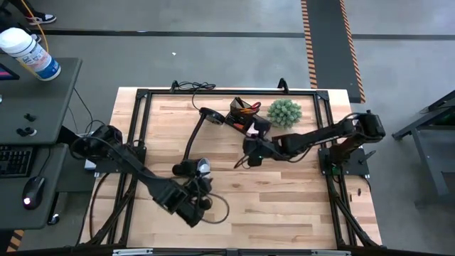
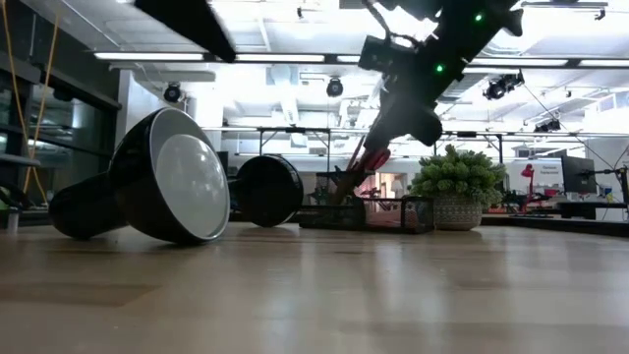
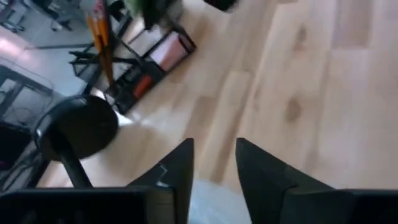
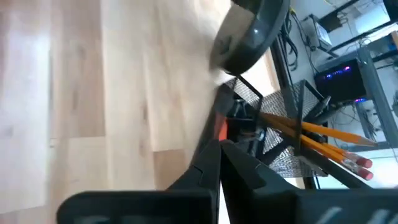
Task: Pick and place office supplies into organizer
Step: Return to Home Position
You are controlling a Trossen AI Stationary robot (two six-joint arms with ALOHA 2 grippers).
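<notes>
The dark mesh organizer [image 1: 245, 119] stands on the table at the far middle, with yellow pencils [image 4: 323, 134] slanting out of its cup and a pink pad [image 3: 168, 50] in its low tray. My right gripper [image 1: 247, 158] hangs just on the near side of the organizer, pointing at it. Its fingers [image 4: 219, 146] are shut, and nothing shows between them. My left gripper [image 1: 205, 193] stands open near the table's front, beside the lamp head, with bare table showing through the gap [image 3: 214, 158].
A black desk lamp lies on the table: its round base [image 1: 210, 115] is left of the organizer, and its head [image 1: 193, 168] is close to my left gripper. A green plant ball [image 1: 284, 112] sits right of the organizer. Bare wood [image 1: 284, 206] lies at the near right.
</notes>
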